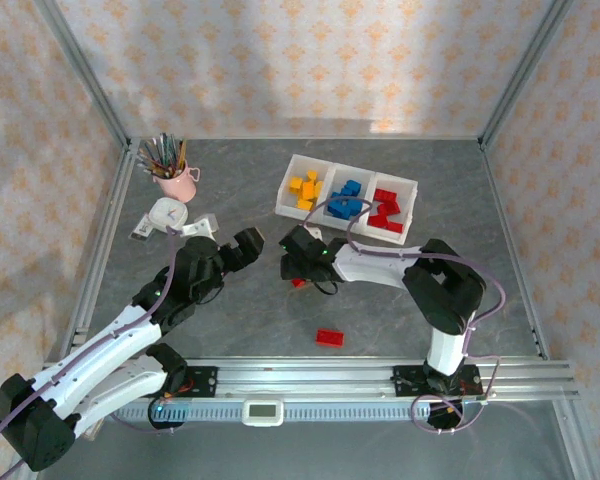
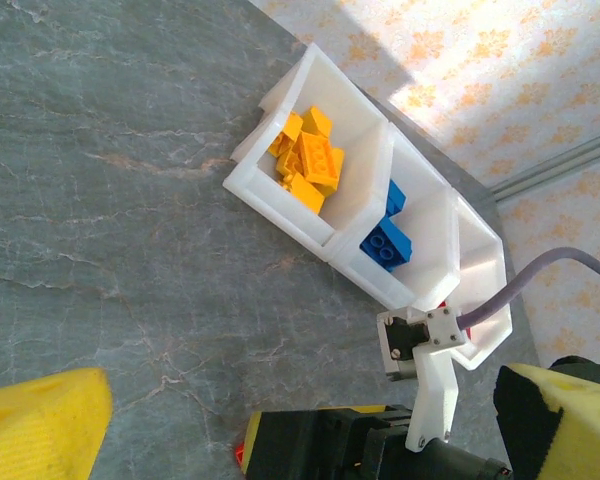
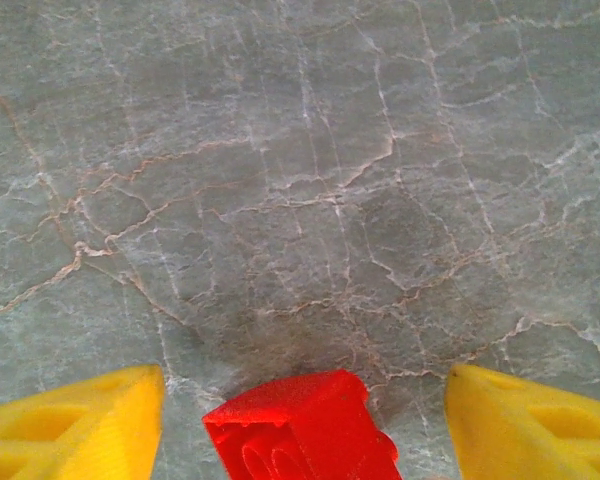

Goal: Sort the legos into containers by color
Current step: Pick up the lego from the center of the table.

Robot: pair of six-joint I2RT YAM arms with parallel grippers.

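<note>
Table (image 3: 300,150) — R gripper (image 3: 305,405) astride red lego (image 3: 292,432)

The fingers (image 3: 80,425) of my right gripper (image 3: 305,405) look like yellow plastic with a fine ribbed, matt grain. Between them sits a red lego (image 3: 300,430), smooth moulded plastic with a soft sheen. Under it the table (image 3: 300,150) is a grey stone-look sheet veined in white and rust, flat and matt. My left gripper (image 2: 305,400) has pads (image 2: 40,425) with the same grainy yellow finish. Ahead of it the tray (image 2: 275,205) is smooth white plastic, faintly glossy at its rims, holding shiny yellow-orange legos (image 2: 315,160) and blue legos (image 2: 388,245). Beyond that the wall (image 2: 500,60) looks like matt printed paper.
</note>
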